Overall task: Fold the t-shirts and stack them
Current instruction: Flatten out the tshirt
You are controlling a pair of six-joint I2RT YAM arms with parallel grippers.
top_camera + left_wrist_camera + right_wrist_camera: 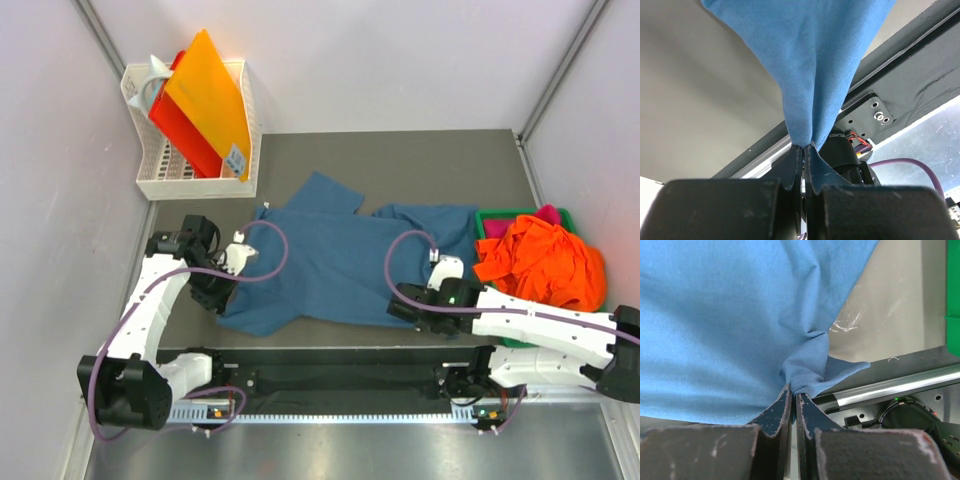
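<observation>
Grey table beneath us, and we pinch the blue t-shirt from both sides: left gripper clamped on its cloth, right gripper clamped likewise.

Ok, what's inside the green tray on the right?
A crumpled orange t-shirt fills the green tray, heaped above its rim. A magenta t-shirt peeks out at the far edge. Whatever lies beneath them, and the tray's floor, is covered.

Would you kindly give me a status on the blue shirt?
Left jaws, right jaws: shut on blue t-shirt, one each side. Shirt spread out, unfolded. Orange shirt heaped in green tray at right.
</observation>
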